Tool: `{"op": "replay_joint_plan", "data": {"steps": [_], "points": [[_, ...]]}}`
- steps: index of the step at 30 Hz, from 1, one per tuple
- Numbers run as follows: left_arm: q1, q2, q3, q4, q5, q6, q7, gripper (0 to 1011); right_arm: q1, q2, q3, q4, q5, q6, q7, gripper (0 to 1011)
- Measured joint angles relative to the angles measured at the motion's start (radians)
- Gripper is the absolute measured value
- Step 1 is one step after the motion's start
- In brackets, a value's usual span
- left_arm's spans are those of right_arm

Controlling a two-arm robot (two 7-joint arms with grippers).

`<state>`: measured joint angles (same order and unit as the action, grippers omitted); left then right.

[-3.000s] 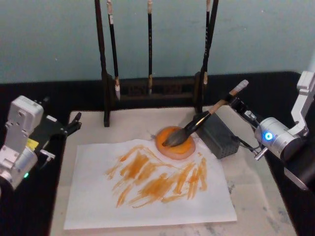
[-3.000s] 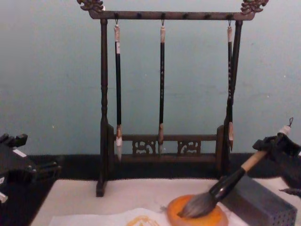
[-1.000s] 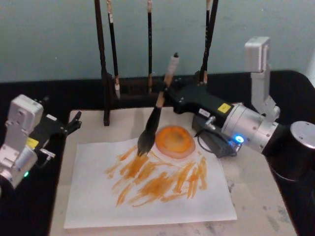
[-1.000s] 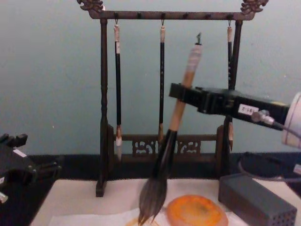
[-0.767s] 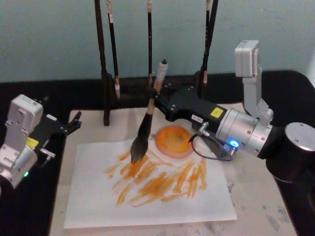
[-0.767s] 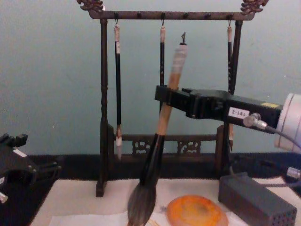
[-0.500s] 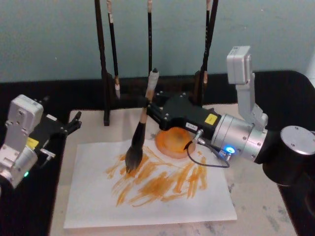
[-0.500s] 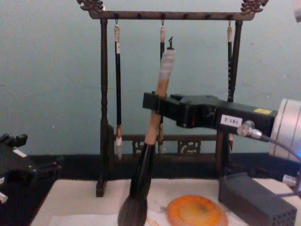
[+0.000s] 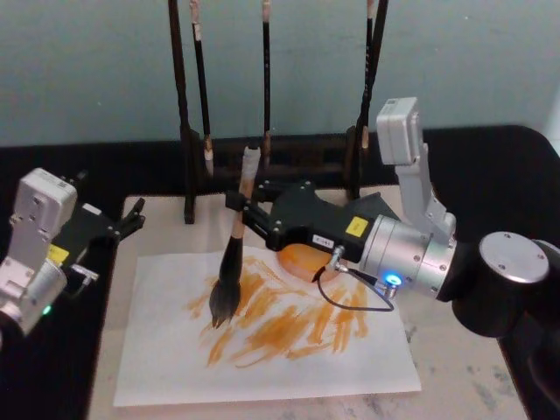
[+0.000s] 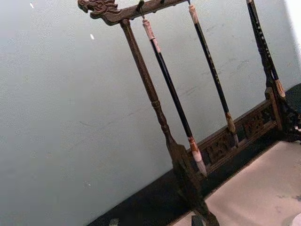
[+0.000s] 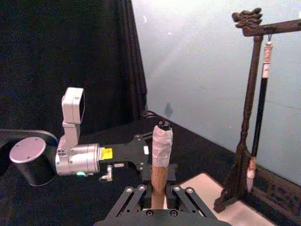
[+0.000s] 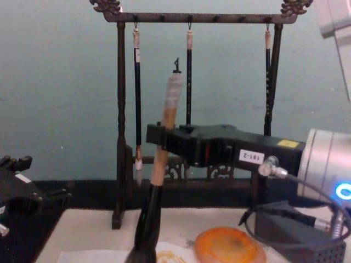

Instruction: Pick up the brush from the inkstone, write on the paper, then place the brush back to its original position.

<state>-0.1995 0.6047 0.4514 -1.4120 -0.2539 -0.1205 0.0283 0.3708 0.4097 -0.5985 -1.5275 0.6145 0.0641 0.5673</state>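
Note:
My right gripper point(image 9: 238, 208) is shut on the tan handle of the brush point(image 9: 229, 262), which it holds nearly upright. The bushy bristles touch the left part of the orange strokes on the white paper point(image 9: 166, 359). The round orange inkstone point(image 9: 300, 257) lies just right of the brush, half hidden behind the gripper body. From the chest view the brush point(image 12: 149, 213) stands left of the inkstone point(image 12: 227, 246), with the right gripper point(image 12: 159, 137) on its handle. The right wrist view looks along the brush point(image 11: 160, 150). My left gripper point(image 9: 127, 220) rests open at the table's left edge.
A dark wooden brush stand point(image 9: 267, 162) with three thin hanging brushes runs along the back of the beige mat point(image 9: 455, 350). A grey perforated block point(image 12: 299, 238) sits right of the inkstone, under the right arm's cable. Black table surface borders the mat on both sides.
The right gripper has carried the brush left and upward, from in the inkstone onto the left part of the painted strokes. The left arm has not moved.

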Motion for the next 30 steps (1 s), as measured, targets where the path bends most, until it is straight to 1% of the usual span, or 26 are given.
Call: {"op": "replay_joint_plan", "data": {"steps": [20,30], "points": [[0.000,0.000,0.000,0.000,0.000,0.000,0.000,1001,0.012,-0.025,-0.030,0.029,-0.002,0.011,0.023,164],[0.000,0.000,0.000,0.000,0.000,0.000,0.000,1001,0.018,-0.031,-0.041,0.040,0.001,0.013,0.028,164]]}}
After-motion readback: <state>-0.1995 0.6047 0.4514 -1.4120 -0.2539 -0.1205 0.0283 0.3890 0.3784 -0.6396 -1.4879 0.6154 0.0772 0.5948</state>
